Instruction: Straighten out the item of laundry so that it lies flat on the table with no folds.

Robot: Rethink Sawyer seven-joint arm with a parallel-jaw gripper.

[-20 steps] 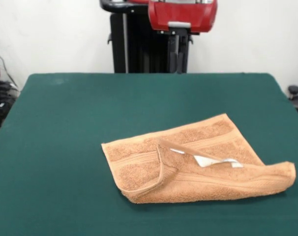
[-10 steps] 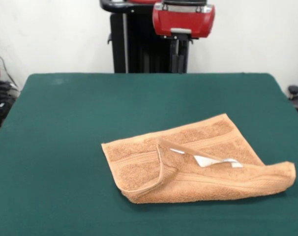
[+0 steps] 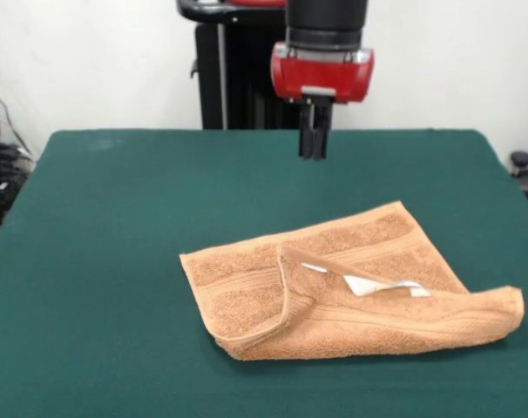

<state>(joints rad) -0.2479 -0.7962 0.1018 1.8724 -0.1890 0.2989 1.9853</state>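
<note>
1. Table (image 3: 116, 261): dark green cloth top fills most of the front view; left half bare.
2. Towel (image 3: 247, 300): orange-tan terry, lies on the table right of centre, toward the near edge. Not flat. The left part lies in a single layer with band stripes showing; a hemmed edge curls over near the middle.
3. Near-right portion is doubled over itself, forming a thick fold that runs out to the right-hand corner.
4. White label (image 3: 373, 286) sits on the upper surface of the fold, right of the curled hem.
5. Gripper (image 3: 313, 157): hangs from the red wrist block, above the far half of the table. Fingers appear pressed together; nothing held.
6. Towel lies nearer the camera than the gripper, well apart, no contact.
</note>
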